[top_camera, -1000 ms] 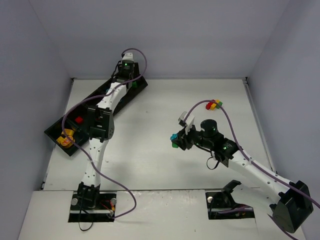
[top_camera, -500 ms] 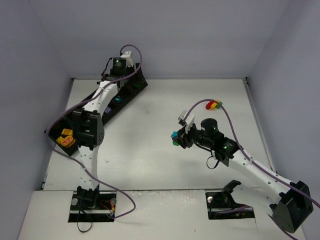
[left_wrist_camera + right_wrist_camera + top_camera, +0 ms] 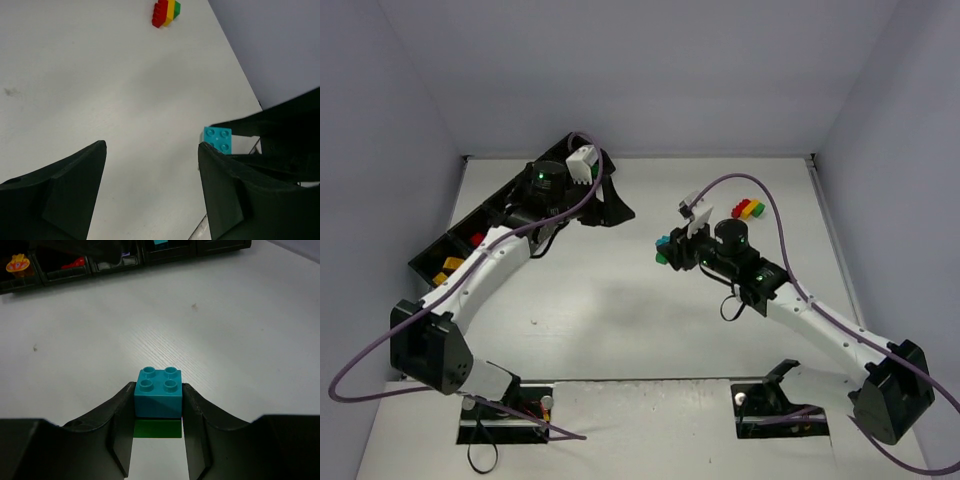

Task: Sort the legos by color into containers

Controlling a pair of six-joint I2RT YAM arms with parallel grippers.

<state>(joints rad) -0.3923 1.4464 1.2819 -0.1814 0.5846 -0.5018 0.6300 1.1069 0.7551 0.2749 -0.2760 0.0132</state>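
right claw [image 3: 157, 407] is clamped on a teal brick [image 3: 158, 392] with a green brick [image 3: 157, 429] under it, mid frame. left claw [image 3: 152, 160] is apart, empty. tray [image 3: 428, 262] upper left, stack [image 3: 750, 209] upper right.

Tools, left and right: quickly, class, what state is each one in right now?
Left tool: open, nothing between its fingers.
Right tool: closed on the teal brick, with a green brick directly beneath it.
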